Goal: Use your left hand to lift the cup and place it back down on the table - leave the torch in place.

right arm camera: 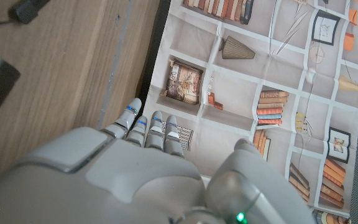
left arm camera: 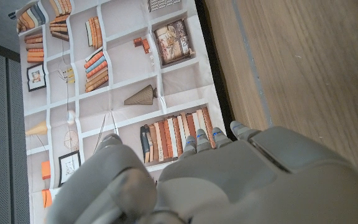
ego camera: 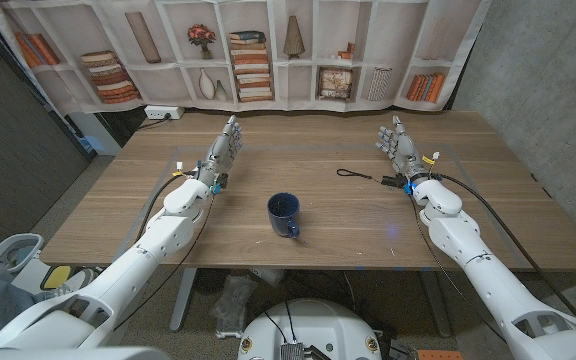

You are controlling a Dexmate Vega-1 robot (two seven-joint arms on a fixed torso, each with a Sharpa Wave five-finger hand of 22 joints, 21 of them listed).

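- Two robot hands are over the brown wooden table (ego camera: pixel 118 215), and the dark blue ceramic cup (ego camera: pixel 284 214) stands upright on the table between them, nearer to the robot's edge than the hands are.
- The cup has its opening up and its handle (ego camera: pixel 293 231) turned toward the robot; nothing touches it.
- The left robot hand (ego camera: pixel 223 152) is well to the left of the cup and beyond it. Its fingers are stretched out toward the back wall and a little apart, and it holds nothing.
- The right robot hand (ego camera: pixel 397 146) is well to the right of the cup and beyond it. Its fingers are also stretched out and apart, and it holds nothing.
- The small black torch (ego camera: pixel 392 182) with a thin black cord loop (ego camera: pixel 352 174) lies on the table to the right of the cup, just beside the wrist of the right robot hand. I cannot tell if it touches the wrist.
- Beyond the cup, behind the table's far edge, hangs a printed bookshelf backdrop (ego camera: pixel 268 50) with books and vases.
- In the left wrist view, the grey fingers (left arm camera: pixel 197 146) point at this backdrop.
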